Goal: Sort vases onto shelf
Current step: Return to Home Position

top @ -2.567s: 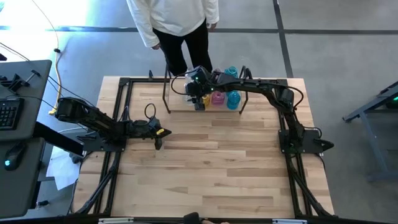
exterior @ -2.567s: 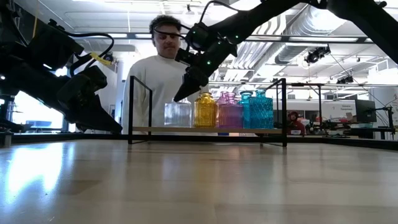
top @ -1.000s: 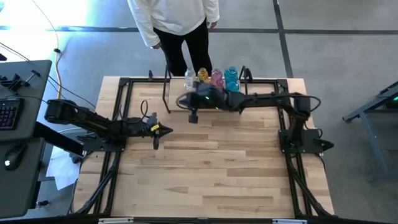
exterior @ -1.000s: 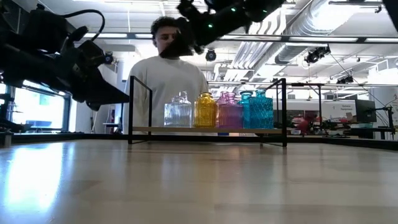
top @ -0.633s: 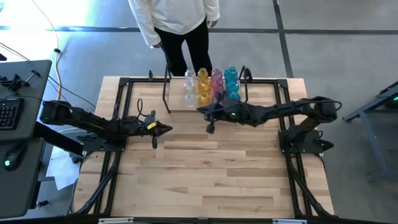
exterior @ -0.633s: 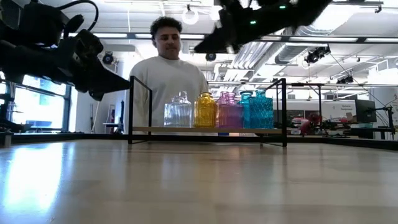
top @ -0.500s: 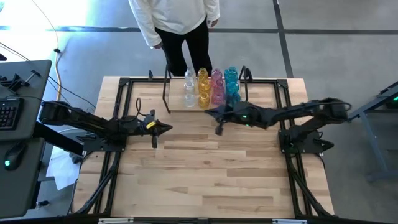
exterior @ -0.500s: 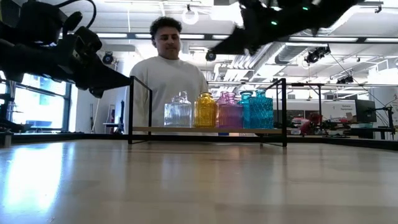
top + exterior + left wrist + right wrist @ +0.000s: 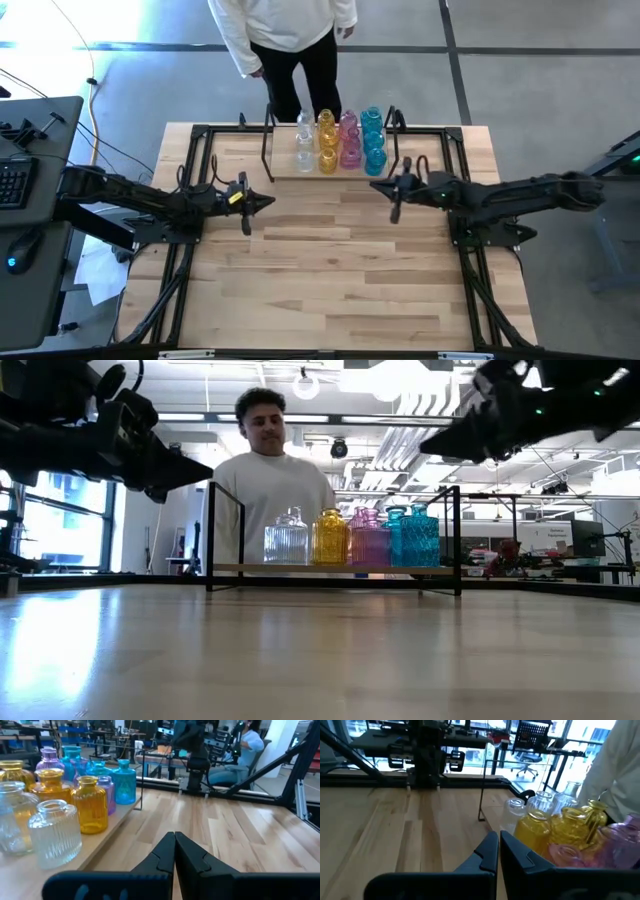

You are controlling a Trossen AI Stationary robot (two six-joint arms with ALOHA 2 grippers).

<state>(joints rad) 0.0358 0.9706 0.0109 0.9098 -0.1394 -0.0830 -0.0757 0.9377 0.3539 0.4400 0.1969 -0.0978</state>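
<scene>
Now right arm [image 9: 500, 192] has pulled back from low light-wood, black-rod shelf [image 9: 283, 166], jaws pressed together w/ nothing held, same as left arm [image 9: 170, 200]. Small translucent glass vases [image 9: 335, 145] stand on shelf in colour rows; sorting prob. done.

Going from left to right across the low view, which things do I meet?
left hand → clear vase → yellow vase → pink vase → blue vases. All the vases stand on the shelf.

Bright ceiling lights [image 9: 398, 378], pale glare on tabletop [image 9: 70, 645] (low view), soft shadows
</scene>
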